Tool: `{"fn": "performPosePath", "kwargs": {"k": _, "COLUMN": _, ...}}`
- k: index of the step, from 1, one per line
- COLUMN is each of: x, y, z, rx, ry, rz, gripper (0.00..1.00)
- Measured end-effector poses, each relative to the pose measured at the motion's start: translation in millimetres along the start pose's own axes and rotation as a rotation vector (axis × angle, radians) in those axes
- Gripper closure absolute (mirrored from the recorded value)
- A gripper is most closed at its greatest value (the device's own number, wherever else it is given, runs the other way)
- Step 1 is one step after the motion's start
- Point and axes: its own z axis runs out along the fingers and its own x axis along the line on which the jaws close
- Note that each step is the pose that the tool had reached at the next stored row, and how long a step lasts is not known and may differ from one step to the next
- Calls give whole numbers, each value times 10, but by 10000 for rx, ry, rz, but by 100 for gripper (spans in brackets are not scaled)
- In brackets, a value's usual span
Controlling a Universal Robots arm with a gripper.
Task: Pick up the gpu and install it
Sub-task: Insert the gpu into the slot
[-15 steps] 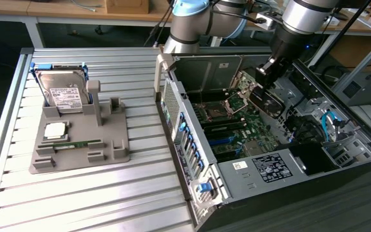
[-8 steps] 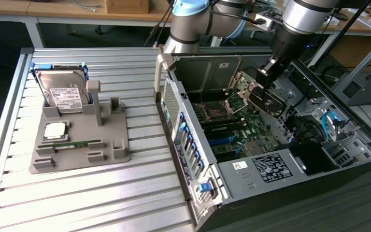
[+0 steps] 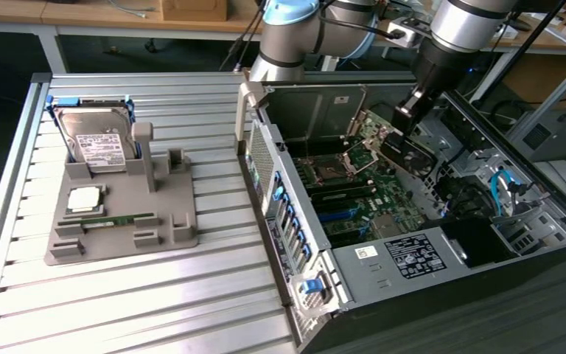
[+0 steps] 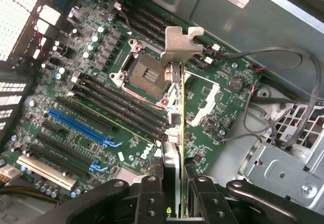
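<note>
Gripper pinches the gpu, jaws closed on the card's two flat sides, dark fingers on either side. We see the card edge-on, held above the motherboard inside the open computer case. Its silvery bracket is at the end away from the gripper, over the CPU socket. Blue slots sit on the board, apart from the card. We cannot tell if the card touches the board. At the exterior view's left, a gray holder on the slatted table carries the hard drive upright and the memory stick lying flat.
</note>
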Motion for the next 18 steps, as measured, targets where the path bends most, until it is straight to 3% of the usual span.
{"fn": "performPosePath", "kwargs": {"k": 18, "x": 0, "y": 0, "z": 1, "rx": -36, "ry": -9, "rz": -1394, "gripper": 73}}
